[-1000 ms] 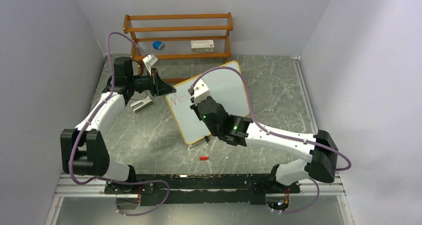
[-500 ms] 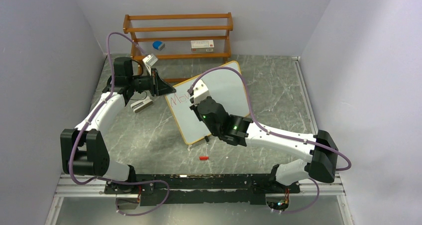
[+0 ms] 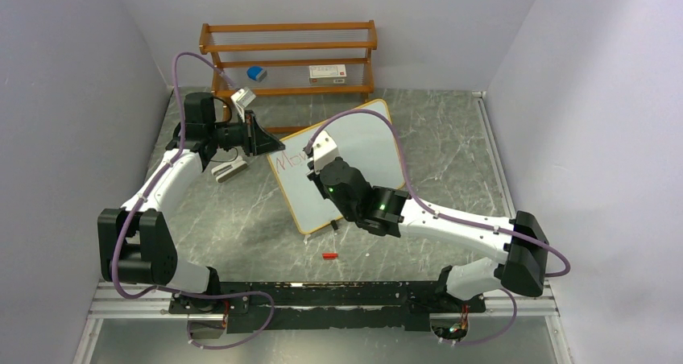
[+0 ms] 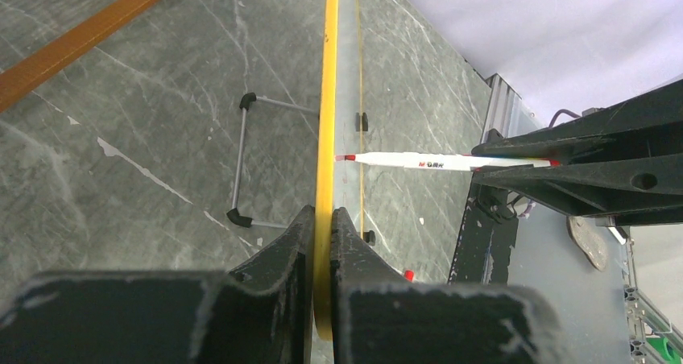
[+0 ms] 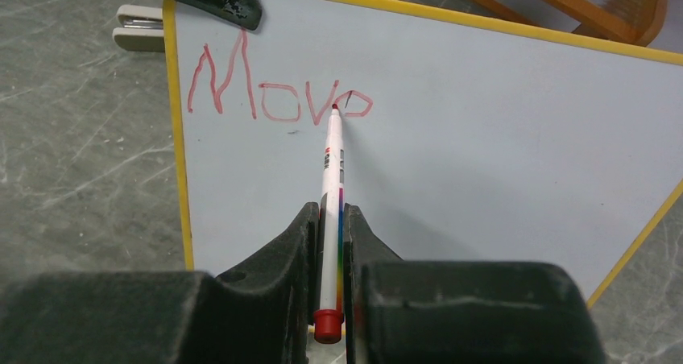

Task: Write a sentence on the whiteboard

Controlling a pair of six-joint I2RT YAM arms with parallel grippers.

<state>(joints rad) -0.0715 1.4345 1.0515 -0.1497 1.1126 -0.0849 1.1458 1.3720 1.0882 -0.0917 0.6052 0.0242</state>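
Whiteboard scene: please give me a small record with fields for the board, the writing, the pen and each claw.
board: whiteboard, white face, thin yellow frame
left claw: left claw shut on the whiteboard's frame
right claw: right claw shut on the marker
marker tip: at the board face, by the last letter
writing: red letters, reading roughly "Movo"; the last letter is unclear
task state: only one word begun, sentence not yet finished
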